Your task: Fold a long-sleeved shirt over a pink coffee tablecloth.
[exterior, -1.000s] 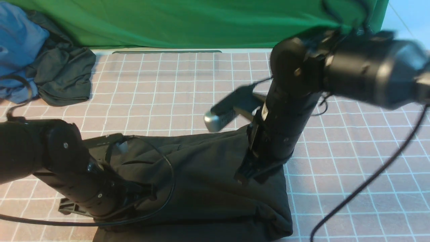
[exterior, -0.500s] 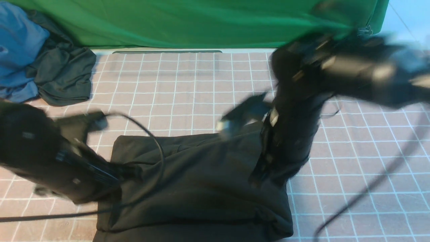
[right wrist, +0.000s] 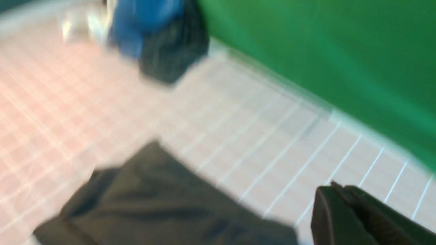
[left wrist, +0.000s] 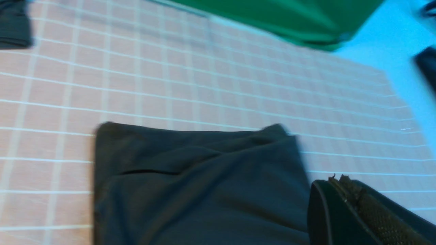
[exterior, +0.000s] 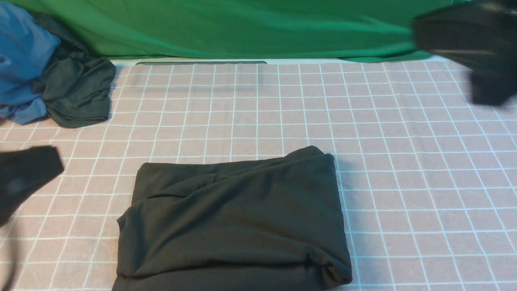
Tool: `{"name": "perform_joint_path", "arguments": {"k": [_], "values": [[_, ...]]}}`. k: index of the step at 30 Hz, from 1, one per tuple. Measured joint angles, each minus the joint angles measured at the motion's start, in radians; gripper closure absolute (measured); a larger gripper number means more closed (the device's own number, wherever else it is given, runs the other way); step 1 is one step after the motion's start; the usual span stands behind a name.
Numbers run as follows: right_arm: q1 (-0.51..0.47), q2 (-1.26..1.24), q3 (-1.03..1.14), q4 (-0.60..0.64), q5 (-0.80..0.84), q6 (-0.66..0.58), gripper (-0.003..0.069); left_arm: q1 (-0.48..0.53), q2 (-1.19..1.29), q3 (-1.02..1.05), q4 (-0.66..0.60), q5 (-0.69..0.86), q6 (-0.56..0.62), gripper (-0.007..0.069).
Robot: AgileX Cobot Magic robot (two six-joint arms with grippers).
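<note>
Front view: folding looks finished, or close to it. Black shirt (exterior: 232,220) lying as a compact, roughly rectangular bundle on the pink tablecloth (exterior: 404,169), low and near the middle, far edge a little uneven with 1 corner peaking up, soft creases across the top, a small bunched lump at the near right corner. No print or neck label showing. Nothing gripping it. Left arm (exterior: 24,178) only a dark blur at the left edge, right arm (exterior: 472,44) a dark blur at the upper right, both well clear of the bundle; fingers not visible here. Green cloth (exterior: 242,28) along the back, a blue and dark grey-green heap (exterior: 52,76) at the far left corner, well apart from the shirt. Likely next: either leave it, or press the raised corner and lump flat, which would call for coming down lightly from above without dragging the layers.

Left wrist view: same bundle, blurred, on the grid cloth. Left gripper (left wrist: 361,214) seen as 2 dark padded fingers shut together beside the shirt's edge, nothing caught on it.

Right wrist view: heavy blur. Shirt at the low part of the picture. Right gripper (right wrist: 354,217) again shows as a dark tip over bare cloth, holding nothing visible; opening impossible to judge.
</note>
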Motion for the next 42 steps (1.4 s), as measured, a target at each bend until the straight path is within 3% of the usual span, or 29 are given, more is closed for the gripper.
{"name": "perform_joint_path", "arguments": {"k": [3, 8, 18, 27, 30, 42], "values": [[0.000, -0.137, 0.173, -0.010, -0.216, 0.041, 0.0613, 0.000, -0.074, 0.000, -0.038, 0.046, 0.000, 0.0610], [0.000, -0.351, 0.400, -0.017, -0.411, 0.045, 0.0615, 0.000, -0.182, 0.000, -0.036, 0.119, -0.028, 0.0610], [-0.001, -0.673, 0.490, -0.018, -0.435, 0.022, 0.0615, 0.000, -0.389, 0.000, -0.011, 0.229, -0.031, 0.0610], [-0.001, -0.856, 0.494, -0.019, -0.278, -0.014, 0.0615, 0.000, -0.502, 0.011, 0.108, 0.352, -0.110, 0.0610], [-0.001, -0.866, 0.495, -0.019, -0.273, -0.014, 0.0615, 0.000, -0.503, 0.053, 0.106, 0.306, -0.110, 0.0610], [-0.001, -0.866, 0.497, -0.019, -0.249, 0.012, 0.0561, 0.000, -0.503, 0.262, 0.096, -0.148, -0.109, 0.0610]]}}
